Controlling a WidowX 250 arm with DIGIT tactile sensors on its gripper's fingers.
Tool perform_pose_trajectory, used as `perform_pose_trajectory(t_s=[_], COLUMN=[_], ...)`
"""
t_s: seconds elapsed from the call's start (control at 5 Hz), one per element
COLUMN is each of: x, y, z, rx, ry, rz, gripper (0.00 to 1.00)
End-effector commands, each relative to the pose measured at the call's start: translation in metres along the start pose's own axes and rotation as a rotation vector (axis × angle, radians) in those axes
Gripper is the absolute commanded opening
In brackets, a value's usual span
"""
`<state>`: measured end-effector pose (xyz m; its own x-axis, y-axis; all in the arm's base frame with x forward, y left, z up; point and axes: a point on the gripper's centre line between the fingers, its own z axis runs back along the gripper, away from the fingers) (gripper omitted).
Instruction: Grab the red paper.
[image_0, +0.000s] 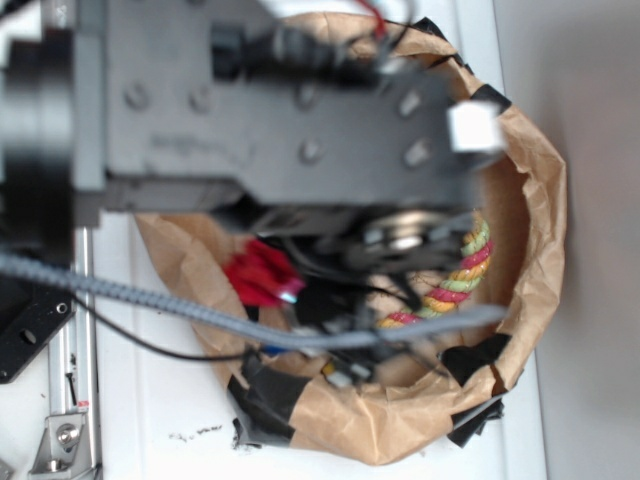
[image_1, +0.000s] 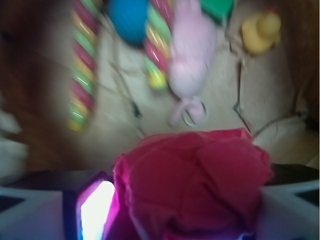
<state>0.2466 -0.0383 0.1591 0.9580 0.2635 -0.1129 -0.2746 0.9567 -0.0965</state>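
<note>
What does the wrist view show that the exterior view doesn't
Only the wrist view shows the pale pink plush toy, teal ball and yellow duck. Only the exterior view shows the brown paper basket's black-taped rim and the arm above it. Both show the red paper at the gripper and the striped rope cane.

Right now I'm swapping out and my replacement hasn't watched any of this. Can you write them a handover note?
Claw: raised well above the floor of the brown paper bin, fingers on both sides of the red paper; firm closure can't be confirmed.
Red paper: fills the wrist view between the fingers; the exterior view shows it under the arm.
Nearby: striped rope, teal ball, pink plush, yellow duck.
Done: approach, paper bracketed.
Left: confirm grip, lift out.
</note>
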Motion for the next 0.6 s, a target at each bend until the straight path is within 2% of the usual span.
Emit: perform_pose_trajectory(t_s=[0.0,0.2,0.4], x=[-0.002,-0.001,0.006], y=[-0.02,-0.012,-0.002], z=[0.07,0.066,0.062], rx=[-0.022,-0.162,-0.124], ry=[-0.156,-0.215,-0.21], rz=[0.171,0.225,0.245], gripper=[0.0,0.0,0.0])
